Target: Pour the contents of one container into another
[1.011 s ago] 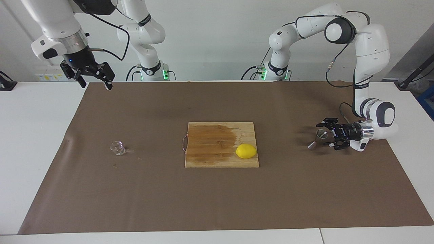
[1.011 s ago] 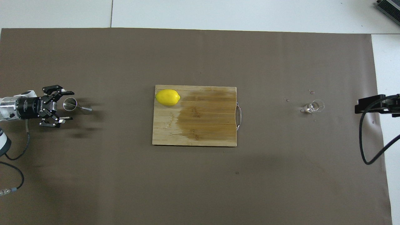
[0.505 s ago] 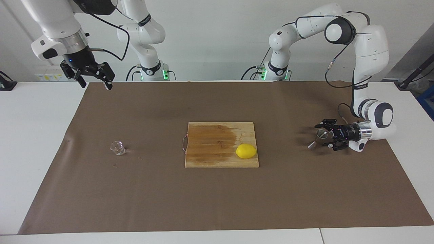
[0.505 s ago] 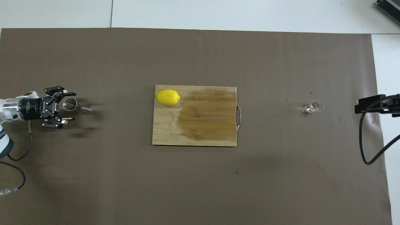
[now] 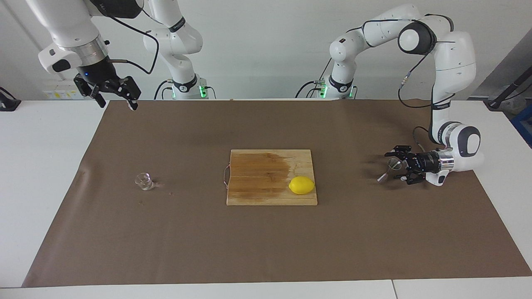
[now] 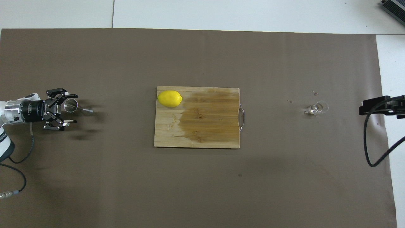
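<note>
Left gripper (image 5: 400,167) mid-right of facing frame, jaws spread around steel jigger (image 5: 388,170), right gripper (image 5: 114,96) upper left, jaws released, glass cup (image 5: 144,181) left-centre on tabletop (image 5: 41,166).

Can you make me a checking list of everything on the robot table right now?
Surface: brown mat over a white table; dark wet patch on the cutting board.
Job's things: glass cup upright on the mat; steel jigger upright, by the left gripper.
Clutter: lemon on the board; specks near the cup.
Grippers: left gripper open around the jigger; right gripper open, raised, waiting.
Cables: black cable at the mat's edge.
Surroundings: white wall.
</note>
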